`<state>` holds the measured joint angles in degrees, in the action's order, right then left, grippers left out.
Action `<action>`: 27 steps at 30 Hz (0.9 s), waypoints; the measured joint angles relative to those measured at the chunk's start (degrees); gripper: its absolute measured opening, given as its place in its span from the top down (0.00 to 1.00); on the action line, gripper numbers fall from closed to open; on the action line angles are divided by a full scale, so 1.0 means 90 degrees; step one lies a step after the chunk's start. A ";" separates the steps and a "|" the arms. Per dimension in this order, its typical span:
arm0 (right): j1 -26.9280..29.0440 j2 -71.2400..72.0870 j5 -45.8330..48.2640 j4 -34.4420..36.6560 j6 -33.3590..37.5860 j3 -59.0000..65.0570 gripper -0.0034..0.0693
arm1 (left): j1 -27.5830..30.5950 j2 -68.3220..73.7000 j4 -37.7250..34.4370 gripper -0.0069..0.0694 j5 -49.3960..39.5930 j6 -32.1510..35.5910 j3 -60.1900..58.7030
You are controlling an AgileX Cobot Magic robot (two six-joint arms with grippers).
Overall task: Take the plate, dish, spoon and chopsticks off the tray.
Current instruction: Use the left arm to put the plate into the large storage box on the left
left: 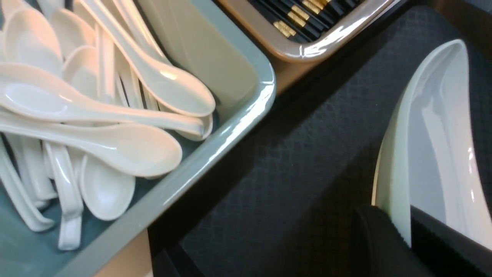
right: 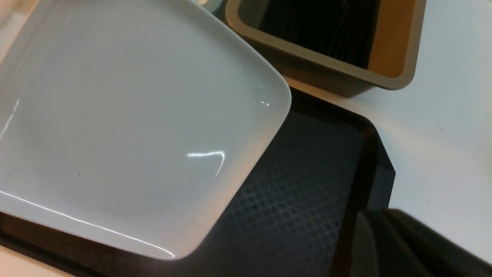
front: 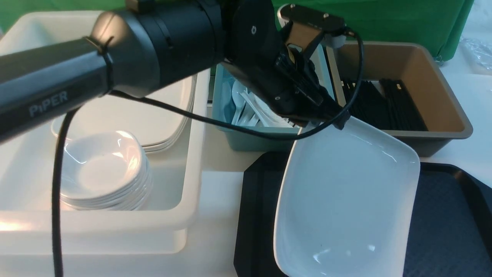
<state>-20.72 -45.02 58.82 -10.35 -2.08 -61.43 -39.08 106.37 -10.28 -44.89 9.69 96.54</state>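
The large white plate (front: 346,200) hangs tilted over the black tray (front: 442,231), its far rim raised. My left gripper (front: 326,115) is shut on that far rim. In the left wrist view its fingers (left: 384,238) pinch the plate's edge (left: 434,134) above the tray's textured floor (left: 307,154). My right gripper (right: 380,219) is shut on nothing, above the tray's right corner (right: 369,161), beside the plate (right: 127,127). White spoons (left: 115,146) lie in the teal bin (front: 246,142). Black chopsticks (front: 384,104) lie in the brown bin (front: 442,77). No other thing shows on the tray's visible part.
A white bin (front: 184,215) at the left holds a stack of small white bowls (front: 103,173) and stacked large plates (front: 153,115). The teal and brown bins stand right behind the tray. Green cloth (front: 384,19) hangs at the back. White table (right: 442,134) lies right of the tray.
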 joint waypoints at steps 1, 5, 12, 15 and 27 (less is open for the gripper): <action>0.0000 0.0000 0.0000 0.0000 0.0000 0.0000 0.91 | 0.0000 -0.0007 0.0031 0.89 -0.0016 -0.0016 0.0035; 0.0000 0.0000 0.0000 0.0000 0.0000 0.0000 0.91 | 0.0000 -0.0052 0.0102 0.89 -0.0077 -0.0030 0.0101; 0.0000 0.0000 -0.0041 0.0000 0.0000 0.0000 0.91 | 0.0000 -0.0114 0.0225 0.89 -0.0274 -0.0035 0.0241; 0.0000 0.0000 -0.0071 0.0000 -0.0006 0.0000 0.91 | 0.0000 -0.0114 0.0262 0.89 -0.0430 -0.0050 0.0386; 0.0000 0.0000 -0.0219 0.0073 -0.0011 0.0000 0.90 | 0.0000 -0.0126 0.0339 0.89 -0.0770 -0.0050 0.0743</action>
<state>-20.72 -45.02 56.85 -9.70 -2.18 -61.43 -39.08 105.24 -7.23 -51.82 9.24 103.22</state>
